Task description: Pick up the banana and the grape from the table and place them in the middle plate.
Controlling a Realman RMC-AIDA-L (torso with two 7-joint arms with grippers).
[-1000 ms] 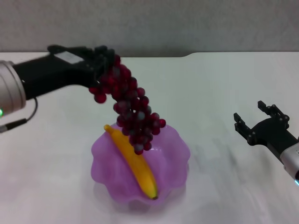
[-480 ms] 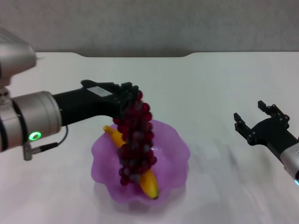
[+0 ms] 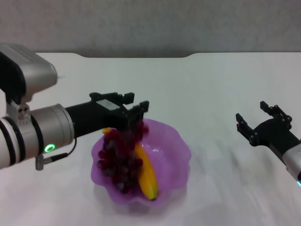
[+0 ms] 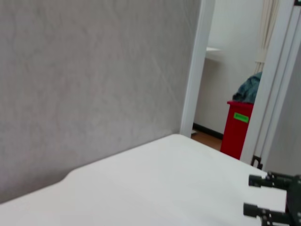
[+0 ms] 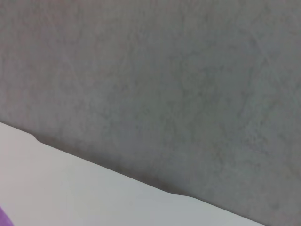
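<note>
The purple scalloped middle plate (image 3: 176,148) sits on the white table (image 3: 211,84) in the head view. The yellow banana (image 3: 146,174) lies in it. The dark red grape bunch (image 3: 118,157) lies in the plate's left half, beside and partly over the banana. My left gripper (image 3: 136,110) hovers just above the plate's far left rim, over the top of the bunch, with its fingers spread apart. My right gripper (image 3: 257,121) is open and empty, low over the table at the right; it also shows far off in the left wrist view (image 4: 270,202). A sliver of the plate (image 5: 2,217) shows in the right wrist view.
The table's notched far edge (image 3: 188,56) meets a grey wall. The left wrist view shows a doorway with a red bin (image 4: 237,127) beyond the table.
My left gripper came down and to the right with the grape bunch over the plate. The hanging bunch now rests in the plate, and the fingers have spread. The right arm has not moved.
</note>
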